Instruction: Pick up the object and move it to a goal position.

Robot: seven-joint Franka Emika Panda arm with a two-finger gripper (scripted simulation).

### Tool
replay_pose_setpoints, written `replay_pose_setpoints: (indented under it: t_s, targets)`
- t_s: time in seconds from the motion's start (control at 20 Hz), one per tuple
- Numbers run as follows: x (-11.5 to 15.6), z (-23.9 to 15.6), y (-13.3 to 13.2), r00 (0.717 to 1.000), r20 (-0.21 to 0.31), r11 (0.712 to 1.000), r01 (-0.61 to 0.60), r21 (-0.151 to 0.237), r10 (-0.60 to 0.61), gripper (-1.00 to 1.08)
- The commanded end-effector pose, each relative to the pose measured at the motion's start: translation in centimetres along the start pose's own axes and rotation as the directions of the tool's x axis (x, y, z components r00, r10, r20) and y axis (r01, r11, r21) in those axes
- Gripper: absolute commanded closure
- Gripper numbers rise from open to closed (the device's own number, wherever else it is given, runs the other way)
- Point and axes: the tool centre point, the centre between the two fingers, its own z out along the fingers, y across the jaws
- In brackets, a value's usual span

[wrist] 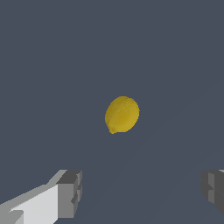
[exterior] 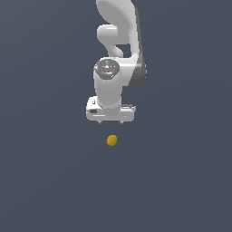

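Object first, though it is the smallest thing here, so take the scene in order of bulk. Largest is the flat grey-blue floor point(exterior: 50, 181) that fills both views. Next comes the white Panda arm point(exterior: 118, 50), reaching in from the exterior view's top and pointing its wrist downward. At its end sits the gripper point(exterior: 111, 121), its jaws spread wide apart and holding nothing; in the wrist view the two grey fingertips point(wrist: 70, 192) stand well to either side. Smallest is the object point(exterior: 112, 140), a yellow lemon-like lump lying alone on the floor, near the gripper but clear of it.

The step in hand looks like the approach before the grasp. To do it well, the gripper should shift until the lump point(wrist: 122, 114) lies midway between the fingers, since it now appears ahead of the line joining them. Then descend straight, keeping the jaws wide, and close across the narrower waist so the rounded body does not squirt out.
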Motion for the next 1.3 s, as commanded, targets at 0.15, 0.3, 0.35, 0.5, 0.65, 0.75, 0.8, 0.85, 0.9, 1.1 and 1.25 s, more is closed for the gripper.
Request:
replay_pose_setpoints:
  t_s: [0.15,0.3,0.35,0.5,0.65,0.75,0.8,0.85,0.9,1.1,1.25]
  targets:
    - [0.0,-0.2,-0.4,1.000,0.001,1.000,0.015,-0.002,-0.015,-0.92]
    - [0.0,-0.8,-1.4,0.999,0.003,0.999,0.052,-0.007,-0.052,-0.92]
    - [0.0,-0.9,-1.6,0.998,0.003,0.998,0.061,-0.008,-0.061,-0.92]
    - [0.0,-0.9,-1.8,0.998,0.003,0.998,0.069,-0.009,-0.069,-0.92]
    - [0.0,-1.0,-1.7,0.998,0.004,0.998,0.064,-0.009,-0.064,-0.92]
    - [0.0,-0.9,-1.7,0.998,0.003,0.998,0.066,-0.009,-0.066,-0.92]
    - [0.1,-0.8,-1.7,0.998,0.002,0.998,0.069,-0.009,-0.069,-0.92]
    - [0.2,-0.7,-1.7,0.997,0.001,0.997,0.072,-0.009,-0.072,-0.92]
    - [0.3,-0.5,-1.6,0.997,-0.001,0.997,0.075,-0.009,-0.075,-0.92]
    - [1.0,0.8,-1.4,0.995,-0.014,0.995,0.099,-0.008,-0.099,-0.92]
    - [1.7,2.2,-1.2,0.992,-0.028,0.992,0.125,-0.008,-0.125,-0.92]
